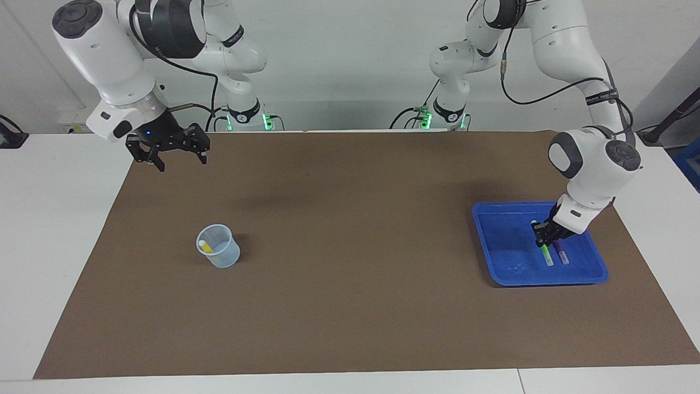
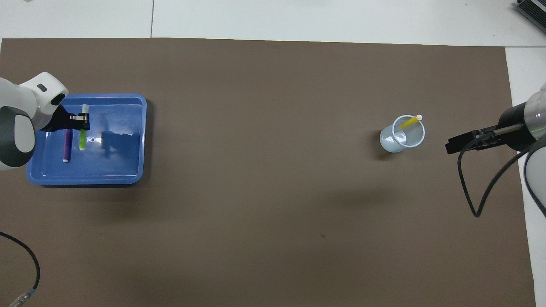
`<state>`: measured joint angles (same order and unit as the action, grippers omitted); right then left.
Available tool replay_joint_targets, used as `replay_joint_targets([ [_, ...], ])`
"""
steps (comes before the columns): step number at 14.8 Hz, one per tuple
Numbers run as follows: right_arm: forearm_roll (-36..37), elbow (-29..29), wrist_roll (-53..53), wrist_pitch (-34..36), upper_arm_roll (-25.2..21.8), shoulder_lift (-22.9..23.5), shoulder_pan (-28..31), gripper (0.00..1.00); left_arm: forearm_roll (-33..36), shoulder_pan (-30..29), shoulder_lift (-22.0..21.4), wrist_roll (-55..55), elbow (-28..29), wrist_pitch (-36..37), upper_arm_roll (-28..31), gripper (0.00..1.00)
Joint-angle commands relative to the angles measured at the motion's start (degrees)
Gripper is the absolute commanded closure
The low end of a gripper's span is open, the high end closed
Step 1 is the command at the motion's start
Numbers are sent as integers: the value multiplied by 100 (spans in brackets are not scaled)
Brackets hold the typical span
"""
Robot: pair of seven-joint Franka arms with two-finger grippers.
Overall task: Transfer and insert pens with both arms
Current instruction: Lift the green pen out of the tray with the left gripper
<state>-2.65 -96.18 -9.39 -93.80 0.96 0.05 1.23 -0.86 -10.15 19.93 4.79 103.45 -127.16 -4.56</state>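
A: How was the bright green marker pen [image 1: 546,254] judged to handle?

B: It was taken to be light, stiff and smooth-barrelled, so some slipping or rolling between narrow fingers was thought possible. A hold across the coloured barrel near its middle was judged best, with the pale translucent cap end left alone, since a cap might pull off.

A: Where was it found?

B: It was seen lying flat in the shallow blue plastic tray [image 1: 597,272], just beside the purple marker pen [image 1: 561,253], the two roughly parallel and slightly apart. The left arm's black two-finger gripper [image 1: 543,232] was lowered into the tray around the green pen's middle. The fingers appeared to be set on either side of that pen, but whether they were closed on it could not be told.

A: And the other container?

B: A small translucent plastic cup [image 1: 219,254] was placed well apart from the tray, toward the right arm's end of the table. One yellow marker pen [image 2: 410,122] was seen leaning inside it, white-tipped barrel end up. Nothing else was seen in it.

A: The right arm?

B: It was held waiting, its black two-finger gripper [image 1: 178,156] raised with fingers spread apart and nothing between them, over the brown mat [image 1: 350,306], far from the tray.
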Motion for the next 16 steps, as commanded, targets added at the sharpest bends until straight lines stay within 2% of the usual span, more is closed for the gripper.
replay_joint_targets([
  [1, 133, -103, 122, 64, 71, -101, 79, 0, -430, 31, -208, -669, -45, 349, -27, 100],
  [7, 133, -103, 122, 55, 71, -110, 79, 0, -1335, 390, -753, -2856, -36, 622, -106, 100],
  [12, -16, -216, 130, 108, 71, -154, 88, 0, -1434, 1233, -991, -5432, -27, 605, -124, 100],
  [16, -1121, -481, 192, 29, 62, -295, 193, 0, -1434, 1928, -991, -7321, -45, 473, -133, 100],
])
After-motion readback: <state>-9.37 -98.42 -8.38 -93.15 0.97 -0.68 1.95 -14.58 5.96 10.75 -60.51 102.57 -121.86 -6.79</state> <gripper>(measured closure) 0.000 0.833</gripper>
